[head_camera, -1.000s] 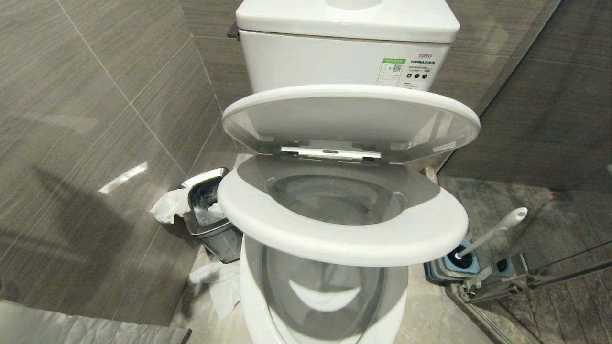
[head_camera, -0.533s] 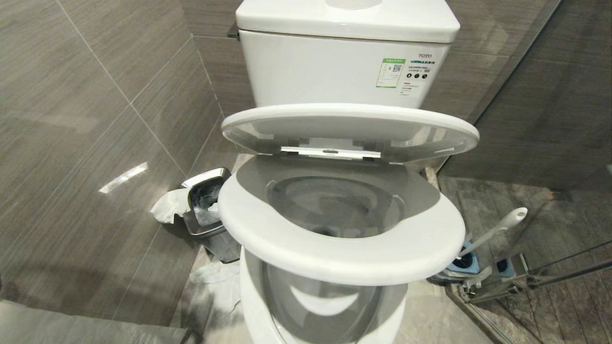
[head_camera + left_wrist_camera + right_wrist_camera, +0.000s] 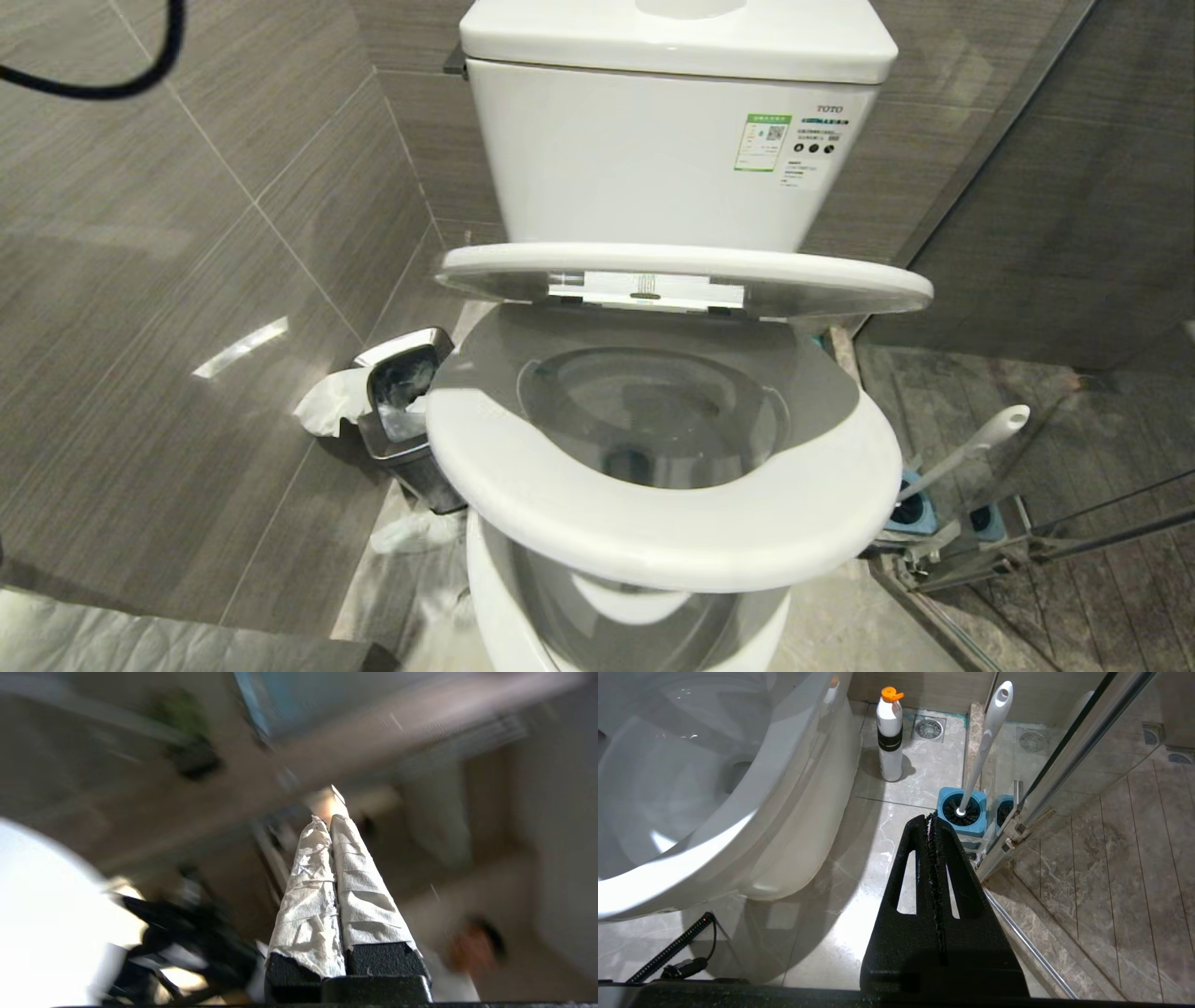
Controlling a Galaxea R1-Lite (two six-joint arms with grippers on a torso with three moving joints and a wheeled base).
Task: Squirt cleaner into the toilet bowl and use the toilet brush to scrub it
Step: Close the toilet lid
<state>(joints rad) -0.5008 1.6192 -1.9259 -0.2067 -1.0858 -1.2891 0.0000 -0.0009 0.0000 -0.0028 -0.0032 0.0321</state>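
The toilet bowl fills the head view, and its white seat and lid both hang partway down over the basin. No cleaner shows in the bowl. To the toilet's right, the toilet brush leans in its blue holder. My right gripper is shut and empty, low over the floor beside the toilet bowl. It points at the toilet brush and holder. My left gripper, its fingers wrapped in white paper, is shut on nothing amid blurred surroundings.
A steel waste bin with tissue spilling out stands left of the toilet. A white bottle with an orange cap stands on the floor by the wall. A glass shower door and its rail run close to the brush. A black cable loops in at the upper left.
The lid and the seat have both swung lower over the bowl. A black cable has come into the head view's upper left. The right arm has kept still.
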